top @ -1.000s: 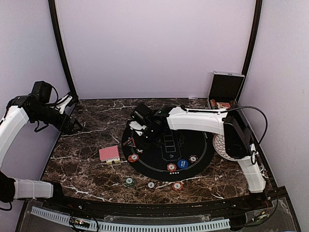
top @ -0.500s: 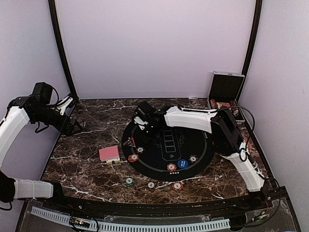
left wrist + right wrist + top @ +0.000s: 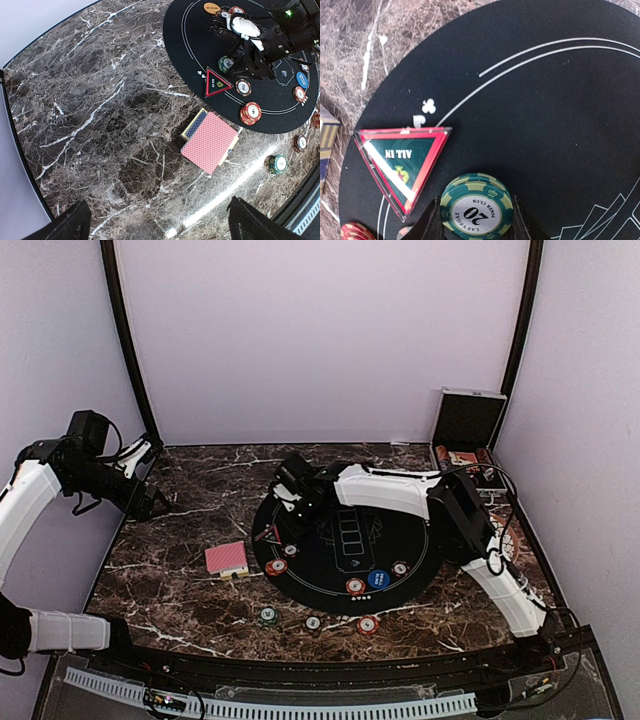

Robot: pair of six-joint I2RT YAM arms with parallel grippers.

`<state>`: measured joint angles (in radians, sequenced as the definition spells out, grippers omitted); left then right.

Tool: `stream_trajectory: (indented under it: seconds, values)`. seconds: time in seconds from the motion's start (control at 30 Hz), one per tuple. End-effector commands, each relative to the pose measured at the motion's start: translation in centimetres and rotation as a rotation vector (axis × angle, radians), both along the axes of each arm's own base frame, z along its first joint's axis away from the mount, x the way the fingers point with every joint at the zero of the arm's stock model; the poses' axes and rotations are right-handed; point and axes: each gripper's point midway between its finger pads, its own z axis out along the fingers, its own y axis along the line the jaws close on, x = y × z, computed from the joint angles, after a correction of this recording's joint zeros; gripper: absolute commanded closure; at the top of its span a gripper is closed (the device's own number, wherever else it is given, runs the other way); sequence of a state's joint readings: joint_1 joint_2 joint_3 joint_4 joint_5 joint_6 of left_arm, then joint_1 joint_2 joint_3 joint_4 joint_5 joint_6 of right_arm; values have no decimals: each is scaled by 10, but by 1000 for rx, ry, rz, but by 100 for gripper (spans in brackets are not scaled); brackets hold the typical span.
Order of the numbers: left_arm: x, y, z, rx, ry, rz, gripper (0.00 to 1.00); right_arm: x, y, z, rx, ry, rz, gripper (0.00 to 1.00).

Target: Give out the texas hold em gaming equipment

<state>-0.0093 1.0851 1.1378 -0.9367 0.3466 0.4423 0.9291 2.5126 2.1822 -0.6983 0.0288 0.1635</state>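
— Noted: right gripper [image 3: 476, 226] has its fingers closed on the rim of a green chip [image 3: 476, 207], low over the black mat [image 3: 560, 125], near its left edge. Whether the chip touches the felt, I can't tell.

— And the left gripper [image 3: 150, 503]?

— Spread wide, holding nothing, off over the far-left marble. No concern there.

— So what worries you?

— The ALL IN triangle [image 3: 400, 162] lies just beside the chip. Set it down a touch leftward and it may land on the plastic edge, tilted. A finger could also shove the triangle.

— And if it lets go too high?

— Probably bounces or rolls on edge off the mat, toward the card deck [image 3: 209, 141].
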Motion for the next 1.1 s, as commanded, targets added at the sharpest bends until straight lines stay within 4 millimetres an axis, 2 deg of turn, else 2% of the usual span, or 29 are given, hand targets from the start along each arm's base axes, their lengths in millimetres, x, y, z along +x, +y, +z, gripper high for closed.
stream_trajectory:
  seconds: [0.0, 0.1, 0.23, 0.33, 0.43, 0.5, 0.57, 0.67, 0.8, 0.93, 1.07]
  values:
    - [-5, 0, 0, 9, -4, -9, 1, 4, 6, 1, 29, 10, -3, 52]
    - [-5, 0, 1, 6, -5, -9, 1, 4, 5, 13, 34, -5, -4, 43]
    - [-5, 0, 3, 4, -6, -7, 1, 7, 4, 48, 68, -51, -6, 42]
    - [-6, 0, 4, 4, -4, -5, 1, 1, 5, 80, 94, -91, 4, 42]
    - [-6, 0, 5, 4, -3, -4, 1, -20, 8, 114, 111, -144, 48, 43]
    - [-6, 0, 6, 6, -4, -3, 1, -46, 13, 128, 112, -169, 95, 43]
    - [-7, 0, 7, 5, -7, -5, 1, -77, 17, 133, 113, -176, 146, 42]
    - [-9, 0, 9, 7, -14, -7, 1, -126, 20, 125, 92, -177, 232, 38]
    - [-11, 1, 6, 13, -9, -5, 1, -187, 26, 98, 54, -118, 345, 37]
    - [-14, 0, 5, 7, 0, -4, 1, -221, 28, 69, 8, -56, 412, 34]
    - [-15, 0, 9, 2, -2, -4, 1, -231, 32, 50, -9, -35, 431, 32]
